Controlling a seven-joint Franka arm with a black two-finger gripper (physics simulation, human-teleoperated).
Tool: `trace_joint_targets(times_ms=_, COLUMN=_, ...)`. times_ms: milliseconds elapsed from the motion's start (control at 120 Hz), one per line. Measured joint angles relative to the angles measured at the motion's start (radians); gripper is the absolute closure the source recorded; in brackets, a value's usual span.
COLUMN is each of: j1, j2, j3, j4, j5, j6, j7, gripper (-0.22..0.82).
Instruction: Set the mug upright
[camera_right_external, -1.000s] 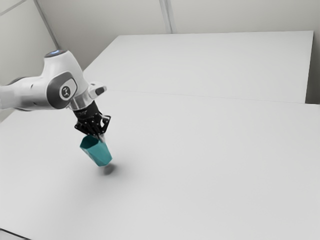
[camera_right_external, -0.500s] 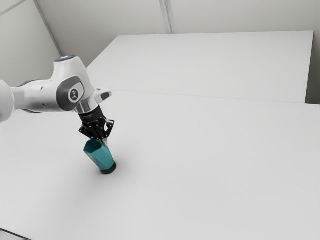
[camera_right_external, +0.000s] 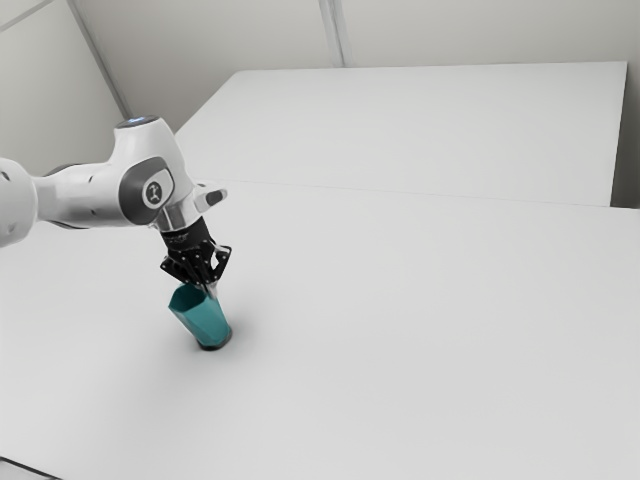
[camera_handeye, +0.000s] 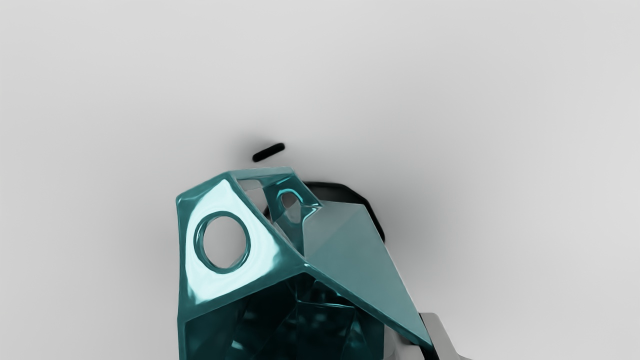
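"Where was the mug in the exterior view?"

"At eight o'clock from the middle, just below my gripper (camera_right_external: 209, 288). The mug (camera_right_external: 202, 318) was teal and faceted, tilted over the white table (camera_right_external: 420, 340), its open mouth towards eleven o'clock, its dark base (camera_right_external: 213, 347) towards five. Whether that touched down, I couldn't tell."

"And the wrist view?"

"My fingers (camera_handeye: 442, 337) had closed on its wall, one inside, one outside. It looked glossy, with sharp edges, a shadowy hollow and an oval hole through one bright facet."
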Motion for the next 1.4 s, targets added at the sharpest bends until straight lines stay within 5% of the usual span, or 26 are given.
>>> trace_joint_targets(times_ms=500, j1=0.001, j2=0.032, j3=0.001, j4=0.030, j5=-0.010, j6=-0.026, j7=0.004, gripper=0.72)
trace_joint_targets(times_ms=892, j1=-0.010, j2=0.045, j3=0.000, j4=0.063, j5=-0.021, j6=-0.050, j7=0.008, gripper=0.38)
trace_joint_targets(times_ms=1167, j1=-0.011, j2=0.041, j3=-0.002, j4=0.105, j5=-0.042, j6=-0.088, j7=0.008, gripper=0.26)
trace_joint_targets(times_ms=1400, j1=0.024, j2=0.049, j3=-0.060, j4=0.394, j5=-0.026, j6=-0.209, j7=0.074, gripper=0.09)
